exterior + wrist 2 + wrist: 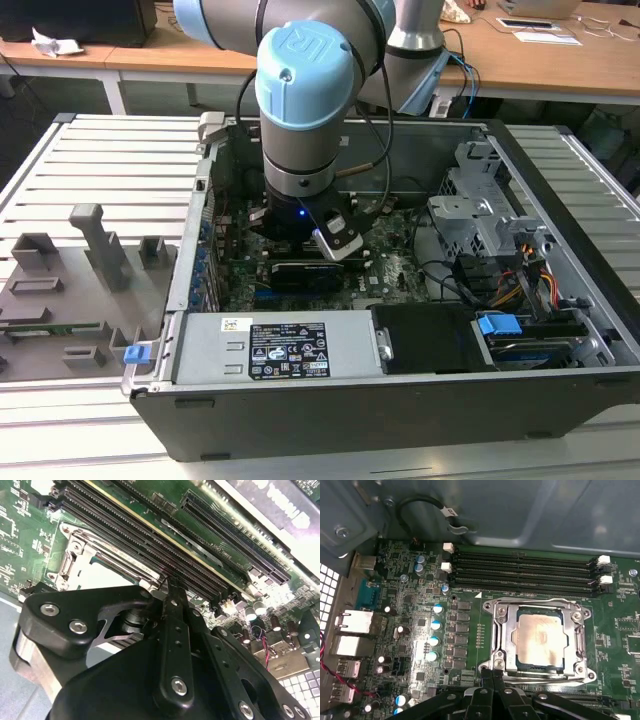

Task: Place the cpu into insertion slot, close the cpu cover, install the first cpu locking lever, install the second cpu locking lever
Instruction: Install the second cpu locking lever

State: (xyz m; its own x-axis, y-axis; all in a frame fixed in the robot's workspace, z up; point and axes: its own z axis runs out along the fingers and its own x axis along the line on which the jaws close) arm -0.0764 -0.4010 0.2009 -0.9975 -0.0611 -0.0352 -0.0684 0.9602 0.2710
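Note:
The cpu [540,640], a square chip with a silver top, lies in the insertion slot [540,611] on the green board. The silvery cpu cover [502,635] lies flat over it, framing the chip in its window. Thin metal lever rods run along two opposite edges of the cover, one by the memory slots [535,600] and one by the fingers [545,678]. My gripper [493,674] is shut, with its black fingertips pressed together at a corner of the cover, at the end of the nearer rod. The second wrist view shows the gripper [167,582] beside the cover [75,565]. The tips do not pinch the rod.
The arm reaches down into an open computer case [560,200]. Long black memory slots [525,570] run beside the socket. A power supply [280,350], a drive cage [480,215] and cables crowd the case. A grey fixture tray [70,290] sits at the exterior view's left.

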